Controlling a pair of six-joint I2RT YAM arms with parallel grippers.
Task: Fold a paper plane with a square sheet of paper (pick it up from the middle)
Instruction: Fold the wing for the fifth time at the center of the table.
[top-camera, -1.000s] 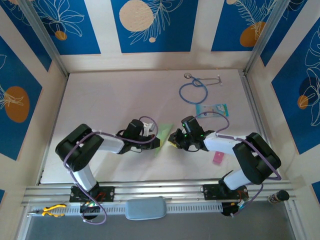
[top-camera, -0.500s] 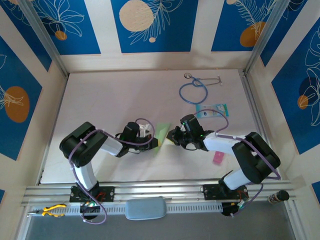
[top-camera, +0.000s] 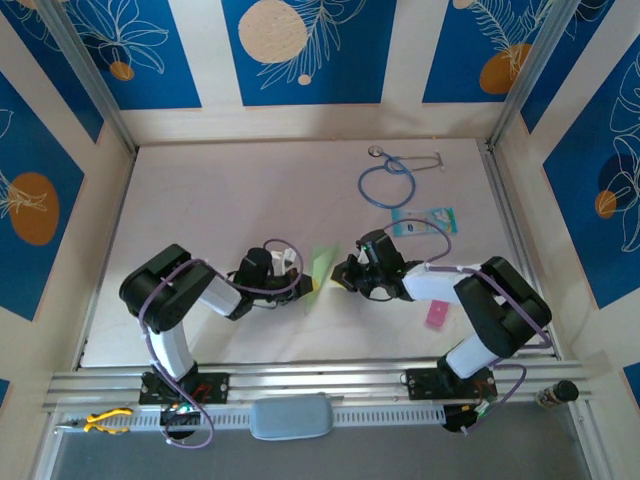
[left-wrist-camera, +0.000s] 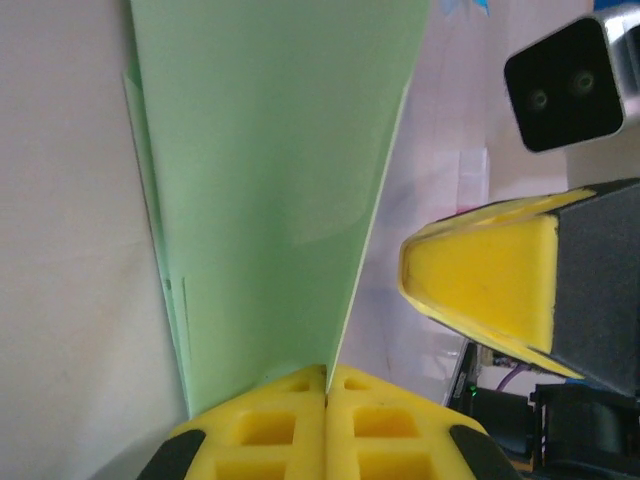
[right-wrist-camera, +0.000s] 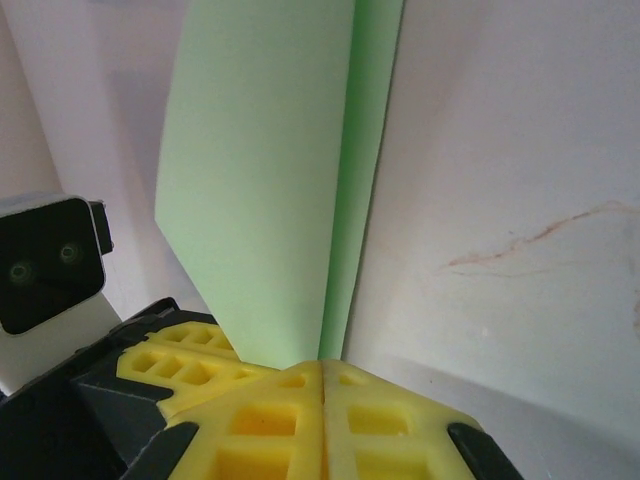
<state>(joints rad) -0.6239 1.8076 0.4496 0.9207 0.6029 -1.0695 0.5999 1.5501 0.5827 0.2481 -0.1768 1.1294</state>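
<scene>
The light-green sheet of paper (top-camera: 320, 268), folded into a slim tapering paper plane shape, stands on edge between both grippers at the table's middle. My left gripper (top-camera: 309, 287) is shut on its near end from the left. In the left wrist view the yellow pads (left-wrist-camera: 327, 372) pinch the paper (left-wrist-camera: 270, 180), and a finger of the right gripper (left-wrist-camera: 490, 285) sits close by. My right gripper (top-camera: 343, 279) is shut just to the right of the same paper. In the right wrist view the closed jaws (right-wrist-camera: 322, 368) are in front of the folded edge (right-wrist-camera: 265, 180).
A blue stethoscope (top-camera: 388, 180) lies at the back right, and a teal-and-white card (top-camera: 425, 220) sits just behind the right arm. A small pink strip (top-camera: 436, 315) lies by the right arm's elbow. Metal frame rails border the table (top-camera: 200, 200).
The right gripper has closed beside the green paper and edged left toward the left gripper. The left gripper stays shut on the paper and has shifted slightly.
</scene>
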